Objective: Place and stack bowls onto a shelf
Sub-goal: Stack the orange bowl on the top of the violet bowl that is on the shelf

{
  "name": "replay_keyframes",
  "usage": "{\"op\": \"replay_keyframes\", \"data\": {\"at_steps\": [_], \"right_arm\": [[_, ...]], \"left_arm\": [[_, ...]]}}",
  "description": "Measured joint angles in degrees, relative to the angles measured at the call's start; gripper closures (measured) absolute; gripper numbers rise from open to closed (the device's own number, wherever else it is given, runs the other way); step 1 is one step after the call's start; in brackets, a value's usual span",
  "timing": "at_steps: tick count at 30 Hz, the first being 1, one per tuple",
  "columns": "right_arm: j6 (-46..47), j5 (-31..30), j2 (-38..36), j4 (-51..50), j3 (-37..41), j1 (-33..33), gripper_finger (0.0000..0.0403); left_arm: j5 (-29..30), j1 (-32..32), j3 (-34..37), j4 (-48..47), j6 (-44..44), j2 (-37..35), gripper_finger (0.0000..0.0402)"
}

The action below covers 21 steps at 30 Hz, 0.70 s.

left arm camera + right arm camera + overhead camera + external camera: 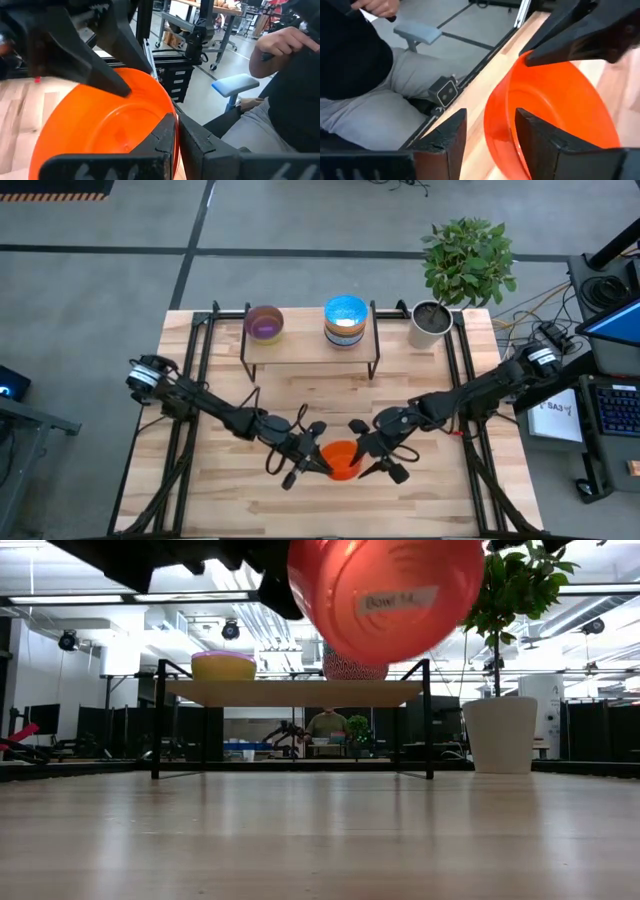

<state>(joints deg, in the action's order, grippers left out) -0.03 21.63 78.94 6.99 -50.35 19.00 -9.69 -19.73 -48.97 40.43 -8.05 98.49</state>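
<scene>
We see our left gripper [318, 463] jaws clamped on the rim of the plain orange-red round bowl [342, 460], lifted off the bench [220, 490]; right gripper [372, 460] jaws stand apart, straddling its opposite rim.

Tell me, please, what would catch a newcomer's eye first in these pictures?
The bright orange-red bowl stands out at once, raised above the near middle of the table between both arms; the left gripper has its fingers shut on the rim, while the right gripper stands open around the opposite rim. Behind it, the shelf carries a purple bowl and a stack topped by a light blue bowl, with a potted plant at the far right corner.
</scene>
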Motion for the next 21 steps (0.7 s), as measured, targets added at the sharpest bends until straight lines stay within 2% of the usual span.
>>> {"op": "replay_keyframes", "data": {"at_steps": [5, 9, 14, 19, 21], "right_arm": [[-0.8, -3.5, -5.3, -3.8, 0.0, 0.0, 0.0239], [-2.5, -6.9, -11.2, -7.0, 0.0, 0.1, 0.0239], [-2.8, -10.3, -18.2, -9.9, 0.3, 0.0, 0.0239], [-2.9, -11.2, -21.8, -9.6, 1.4, 0.1, 0.0239], [-3.2, -11.4, -21.8, -9.8, 1.7, 0.1, 0.0239]], "left_arm": [[1.1, 0.0, -0.1, -7.6, 0.0, -4.9, 0.0401], [6.8, 0.3, -0.1, -21.7, -0.2, -12.4, 0.0401], [20.2, 2.6, -3.7, -49.5, -4.1, -25.6, 0.0401], [36.2, 7.6, -14.4, -77.3, -2.5, -33.7, 0.0401], [41.6, 11.9, -19.0, -83.6, -0.6, -35.1, 0.0401]]}}
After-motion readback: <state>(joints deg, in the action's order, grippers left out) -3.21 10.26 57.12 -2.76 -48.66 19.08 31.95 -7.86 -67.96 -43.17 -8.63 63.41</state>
